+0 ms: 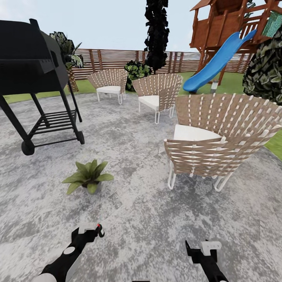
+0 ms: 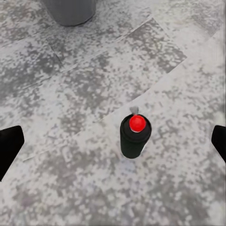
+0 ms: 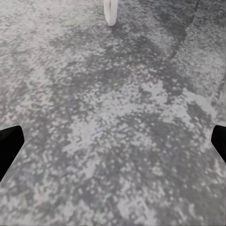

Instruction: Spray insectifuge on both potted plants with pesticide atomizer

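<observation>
The pesticide atomizer (image 2: pixel 135 136) stands upright on the grey paving, a small dark bottle seen from above with a red dot and a pale nozzle tip on top. My left gripper (image 2: pixel 113 148) hangs open above it, the bottle between its dark fingertips (image 2: pixel 9 148) and touching neither. In the head view the atomizer (image 1: pixel 100 231) peeks out beside the left gripper (image 1: pixel 91 232). One potted plant (image 1: pixel 88 176) sits on the patio just beyond. My right gripper (image 1: pixel 199 250) is open over bare paving (image 3: pixel 113 117). The other potted plant is out of view; no specks are visible.
A black grill (image 1: pixel 35 70) stands at the left. A woven tan chair (image 1: pixel 219 133) is close on the right, two more chairs (image 1: pixel 156 94) farther back. A slatted fence (image 1: pixel 117 58), a blue slide (image 1: pixel 215 62) and a grey pot (image 2: pixel 68 9) are also in view.
</observation>
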{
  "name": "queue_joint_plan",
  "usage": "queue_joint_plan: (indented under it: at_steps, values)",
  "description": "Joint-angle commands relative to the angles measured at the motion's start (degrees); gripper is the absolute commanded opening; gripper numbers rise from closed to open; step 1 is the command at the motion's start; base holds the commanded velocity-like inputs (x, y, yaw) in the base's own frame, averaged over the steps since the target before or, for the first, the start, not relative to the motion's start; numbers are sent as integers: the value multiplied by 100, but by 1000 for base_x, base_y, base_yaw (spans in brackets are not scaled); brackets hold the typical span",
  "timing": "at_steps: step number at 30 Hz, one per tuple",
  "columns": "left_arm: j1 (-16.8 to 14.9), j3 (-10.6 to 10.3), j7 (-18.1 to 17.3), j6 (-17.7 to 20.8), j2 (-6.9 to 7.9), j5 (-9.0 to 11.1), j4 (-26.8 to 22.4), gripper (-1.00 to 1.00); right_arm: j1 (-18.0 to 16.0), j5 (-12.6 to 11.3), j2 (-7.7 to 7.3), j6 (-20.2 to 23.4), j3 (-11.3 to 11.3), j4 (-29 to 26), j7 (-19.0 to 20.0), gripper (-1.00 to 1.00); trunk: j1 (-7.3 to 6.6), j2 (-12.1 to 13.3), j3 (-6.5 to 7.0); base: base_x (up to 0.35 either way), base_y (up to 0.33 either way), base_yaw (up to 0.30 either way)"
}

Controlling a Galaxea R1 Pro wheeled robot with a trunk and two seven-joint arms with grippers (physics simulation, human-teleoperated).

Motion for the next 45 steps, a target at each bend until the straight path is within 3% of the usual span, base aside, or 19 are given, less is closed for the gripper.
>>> queue_joint_plan:
  at_steps: [1,19,29,38,45]
  values:
    - [-1,1,2,-22,-5,16,5,100,-2,1,-1,-17,3,5,1,100,0,-1,-4,65,-32,0]
    - [8,-6,31,-53,-83,16,7,100,-2,2,13,-14,10,19,-16,100,0,-1,-4,17,-27,2]
    - [7,-6,30,-55,-85,18,6,100,-2,2,16,-16,12,19,-21,100,0,-1,-4,80,-230,233]
    - [7,-6,7,-62,-78,18,0,100,-2,2,16,-17,12,24,-11,100,0,-1,-4,14,-28,213]
    - [7,-20,3,-62,-95,18,0,100,-2,2,16,-17,4,81,-24,100,153,-282,-160,0,0,10]
